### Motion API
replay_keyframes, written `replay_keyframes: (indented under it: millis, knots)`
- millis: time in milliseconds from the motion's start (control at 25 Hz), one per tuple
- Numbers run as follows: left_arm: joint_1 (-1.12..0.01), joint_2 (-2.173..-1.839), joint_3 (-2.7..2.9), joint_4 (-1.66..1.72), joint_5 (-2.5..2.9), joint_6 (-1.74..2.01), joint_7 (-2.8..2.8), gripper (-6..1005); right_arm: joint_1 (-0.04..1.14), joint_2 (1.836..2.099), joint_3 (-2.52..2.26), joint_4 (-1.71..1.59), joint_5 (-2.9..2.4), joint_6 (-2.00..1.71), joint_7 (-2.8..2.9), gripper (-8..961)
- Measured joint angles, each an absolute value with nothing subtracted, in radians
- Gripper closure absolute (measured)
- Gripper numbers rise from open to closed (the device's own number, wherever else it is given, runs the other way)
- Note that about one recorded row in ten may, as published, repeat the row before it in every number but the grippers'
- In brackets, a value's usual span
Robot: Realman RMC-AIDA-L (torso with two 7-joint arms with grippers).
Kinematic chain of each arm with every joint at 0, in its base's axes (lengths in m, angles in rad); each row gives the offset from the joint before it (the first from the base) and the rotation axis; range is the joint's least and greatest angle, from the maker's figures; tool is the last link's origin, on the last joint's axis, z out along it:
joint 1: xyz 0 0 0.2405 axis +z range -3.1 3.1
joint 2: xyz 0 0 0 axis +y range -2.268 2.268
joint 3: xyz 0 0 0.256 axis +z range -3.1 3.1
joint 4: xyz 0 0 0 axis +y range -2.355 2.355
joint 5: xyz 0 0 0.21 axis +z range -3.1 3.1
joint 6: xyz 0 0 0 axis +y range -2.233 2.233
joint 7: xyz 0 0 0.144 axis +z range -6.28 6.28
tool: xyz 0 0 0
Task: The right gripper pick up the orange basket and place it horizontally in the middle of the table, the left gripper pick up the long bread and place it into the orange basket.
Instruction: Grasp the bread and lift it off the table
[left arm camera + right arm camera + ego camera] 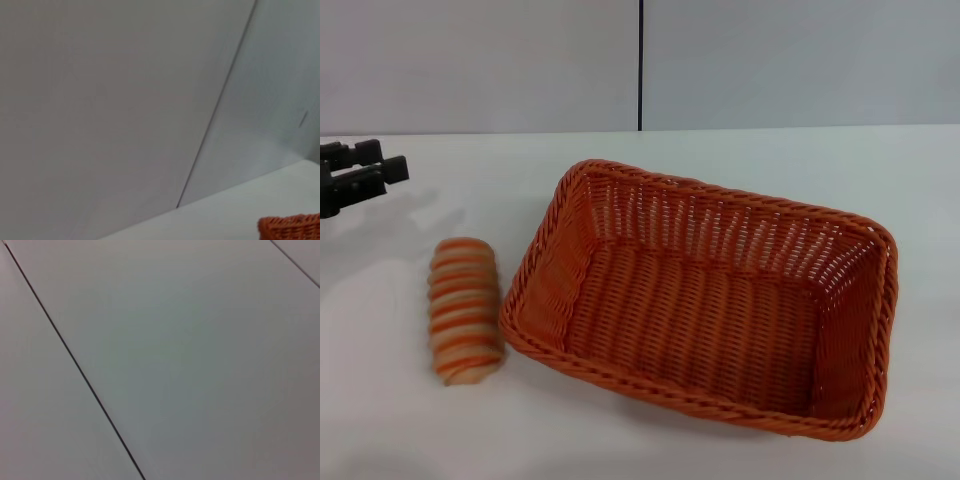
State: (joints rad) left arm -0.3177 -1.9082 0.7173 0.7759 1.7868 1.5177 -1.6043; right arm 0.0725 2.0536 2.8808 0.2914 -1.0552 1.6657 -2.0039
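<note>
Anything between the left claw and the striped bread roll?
Nothing visible. The black two-fingered left gripper sits at the table's far left edge; bare white tabletop separates it from the striped oblong long bread. The orange woven basket lies beside the bread.

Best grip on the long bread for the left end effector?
Probably across the narrow middle of the long bread, coming from above. It lies flat on the table, long axis running away from the robot, with bare table on its left but the orange basket close on its right. The left end effector sits behind it, at the left edge.
</note>
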Motion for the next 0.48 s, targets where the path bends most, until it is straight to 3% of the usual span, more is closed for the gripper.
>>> replay_keyframes:
  millis: [80,200,480]
  knots:
    - [-0.326,-1.913,0.717,0.787,1.827,1.509,-1.633,545,0.071,2.053,2.881,0.291,-1.055,1.662,-2.004,527]
    - [-0.333,-1.923,0.717,0.799,1.879,1.504,-1.641,353,0.07,2.053,2.881,0.291,-1.055,1.655,-2.004,528]
    - [-0.336,-1.961,0.719,0.839,1.954,1.499,-1.633,231,0.074,2.052,2.881,0.291,-1.062,1.634,-2.004,527]
